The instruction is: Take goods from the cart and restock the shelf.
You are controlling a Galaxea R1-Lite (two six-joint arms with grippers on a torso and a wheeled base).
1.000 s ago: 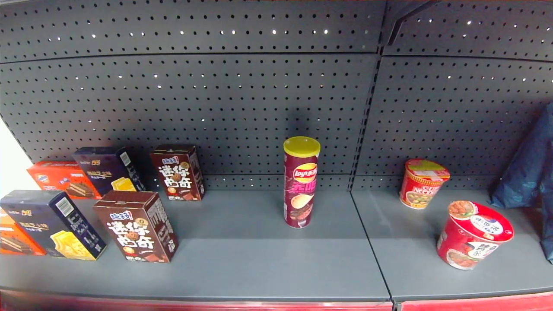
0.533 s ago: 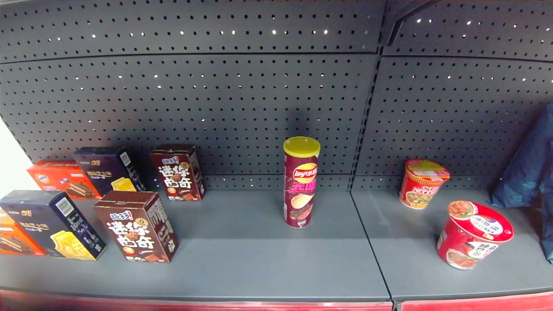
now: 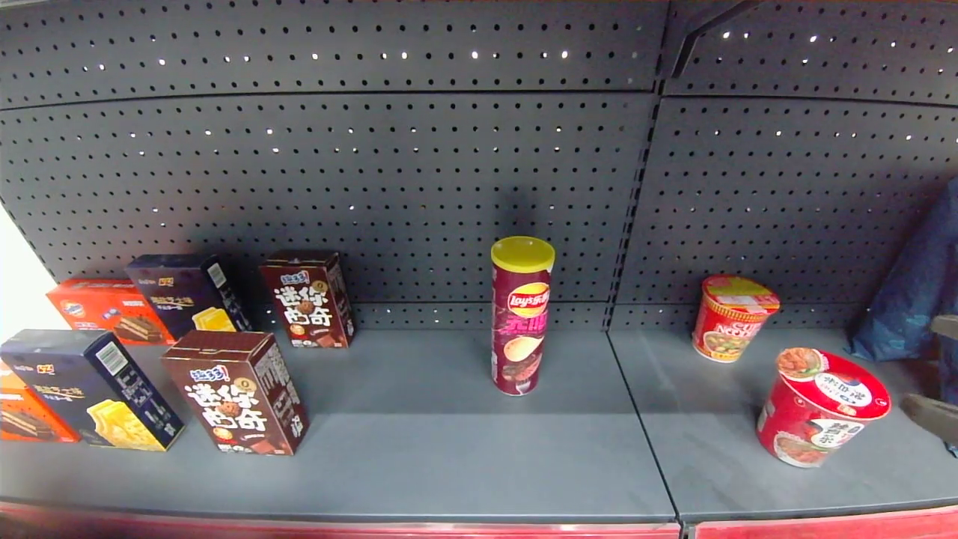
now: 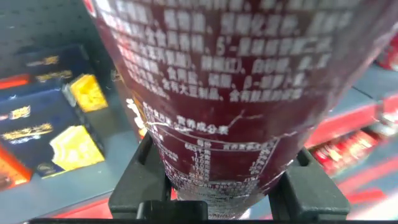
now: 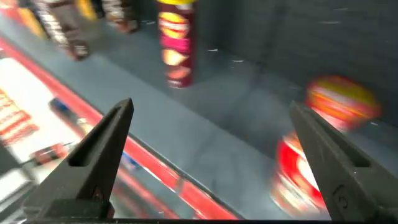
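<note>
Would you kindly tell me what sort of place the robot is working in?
Most likely a shop aisle, real or mock-up: a shelf with a perforated back panel, stocked with snack boxes, a crisp can and noodle cups.

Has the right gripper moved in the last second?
Yes. The right gripper has come in from the head view's right edge, toward the red noodle bowl.

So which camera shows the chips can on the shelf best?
The head view: the can stands whole and upright, yellow lid included. The right wrist view catches it farther off, lid cropped. The left wrist view shows a second can instead.
</note>
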